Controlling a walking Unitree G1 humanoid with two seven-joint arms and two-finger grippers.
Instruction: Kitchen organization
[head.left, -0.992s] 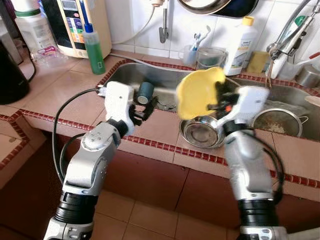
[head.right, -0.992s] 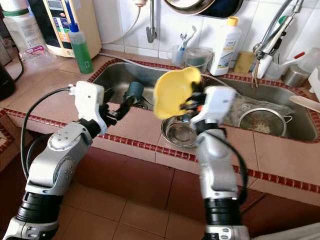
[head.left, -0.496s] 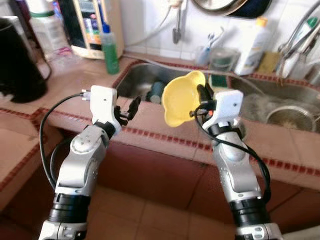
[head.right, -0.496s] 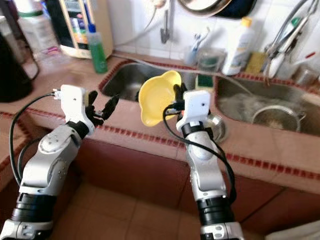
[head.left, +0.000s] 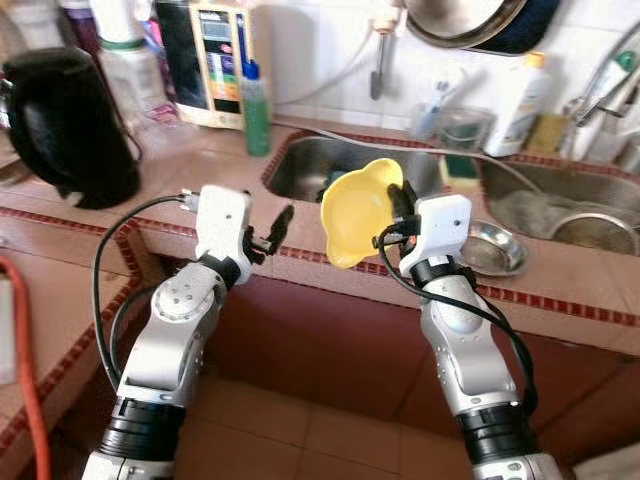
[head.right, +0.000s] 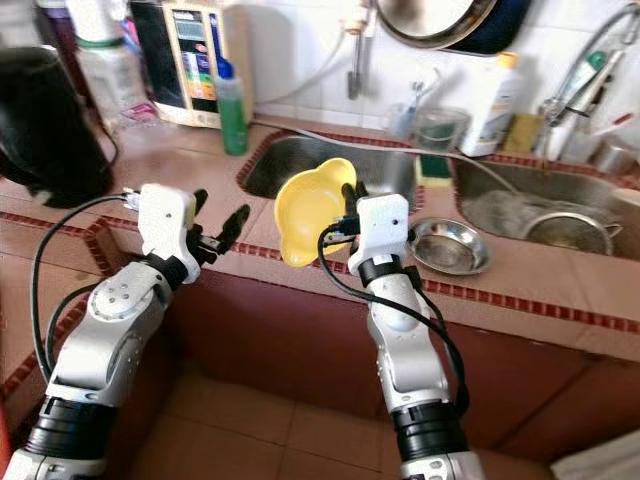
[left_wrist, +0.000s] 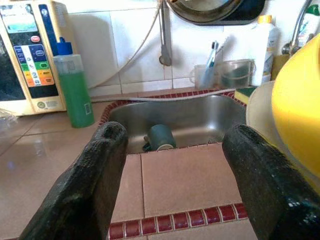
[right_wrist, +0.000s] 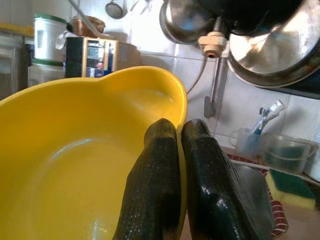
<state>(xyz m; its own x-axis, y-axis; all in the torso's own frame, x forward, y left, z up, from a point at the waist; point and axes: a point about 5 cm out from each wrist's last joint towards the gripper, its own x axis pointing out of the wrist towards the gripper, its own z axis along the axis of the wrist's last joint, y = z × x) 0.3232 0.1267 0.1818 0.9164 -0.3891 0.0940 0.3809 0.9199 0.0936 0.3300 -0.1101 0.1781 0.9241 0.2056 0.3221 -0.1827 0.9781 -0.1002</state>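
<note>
Right gripper (head.left: 398, 212) clamped on the rim of the yellow bowl (head.left: 358, 211), one finger inside, one outside, nearly touching through the wall. Bowl is held up in the air, tilted on edge, cavity facing back toward the robot, in front of the tiled counter (head.left: 300, 235) edge, just short of the left sink basin (head.left: 330, 165).

Left gripper (head.left: 268, 232) empty, fingers (left_wrist: 95, 180) spread wide, hovering over the counter edge just left of the bowl. Its wrist view looks into the left basin, where a dark green cup (left_wrist: 161, 137) lies on its side.

On the counter to the right of the bowl: small steel bowl (head.left: 489, 248), sitting on the tile strip in front of the two basins. Right basin holds a metal strainer (head.left: 594, 229).

Back row: green soap bottle (head.left: 255, 106) beside a cream wall appliance (head.left: 218, 60), white bottle (head.left: 522, 90), yellow-green sponge (head.left: 460, 167), clear tub (head.left: 462, 128). Black kettle (head.left: 70, 125) at far left on the counter. Steel pans (head.left: 470, 18) hang on the wall above the sink.
</note>
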